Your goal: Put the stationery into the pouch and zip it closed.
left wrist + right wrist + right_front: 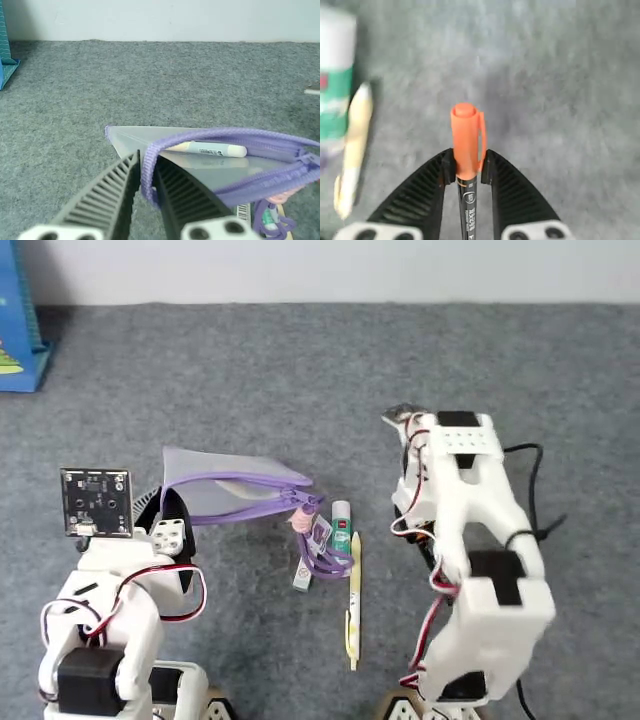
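Left pincer [145, 159] is narrow, clamped on the pouch [200, 167] rim: it bites the purple zip [225, 135] tape at the end far from the slider. Prob. reason: lifting that lip props the mouth open & anchors the pouch so it won't skid on the table [300, 370] when sth is pushed in. The mouth faces the other arm, which suits loading from that side. One white marker [210, 149] already lies inside the pouch, along the zip.

Right pincer [468, 154] grips an orange marker [466, 135], jaws closed around the base of the cap, cap end pointing out past the tips. Holding it lengthwise looks meant for sliding it cap-first thru the slit, not dropping it crosswise. In the high view this arm sits well apart from the pouch, beyond the loose items, so the marker isn't at the mouth yet.

Loose, just beside the pouch's slider end: glue [342, 524] & a yellow pen [353, 605], roughly parallel, touching or nearly. A purple cord [325, 562] trails from the slider toward them. They lie betw. pouch & right arm, handy for that arm to grab w/o crossing the left one.

Step in hand, I'd say: carry the orange marker to the mouth. Left to do: glue, yellow pen, then the zip, which is wide open now
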Robot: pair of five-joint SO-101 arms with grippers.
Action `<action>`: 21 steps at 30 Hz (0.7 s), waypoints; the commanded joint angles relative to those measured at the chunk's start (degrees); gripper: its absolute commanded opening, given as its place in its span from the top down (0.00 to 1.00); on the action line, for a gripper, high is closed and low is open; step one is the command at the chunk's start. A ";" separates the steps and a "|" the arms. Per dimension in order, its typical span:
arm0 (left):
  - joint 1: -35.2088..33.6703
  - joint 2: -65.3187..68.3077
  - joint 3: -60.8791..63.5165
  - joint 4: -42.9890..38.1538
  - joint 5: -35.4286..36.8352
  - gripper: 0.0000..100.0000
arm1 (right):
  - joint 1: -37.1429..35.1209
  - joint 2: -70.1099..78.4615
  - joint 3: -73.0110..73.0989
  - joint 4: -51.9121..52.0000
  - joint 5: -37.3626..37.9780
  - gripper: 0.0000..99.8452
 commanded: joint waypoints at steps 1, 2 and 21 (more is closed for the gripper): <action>-0.09 -0.26 -0.31 -0.18 0.35 0.99 | -2.24 -12.09 -0.35 7.08 0.26 0.99; -0.09 -0.26 -0.31 -0.18 0.35 0.99 | -2.68 -14.90 -0.35 8.40 0.26 0.99; -0.09 0.00 -0.31 -0.18 0.35 0.99 | -27.30 -54.73 -0.70 11.21 -16.62 0.99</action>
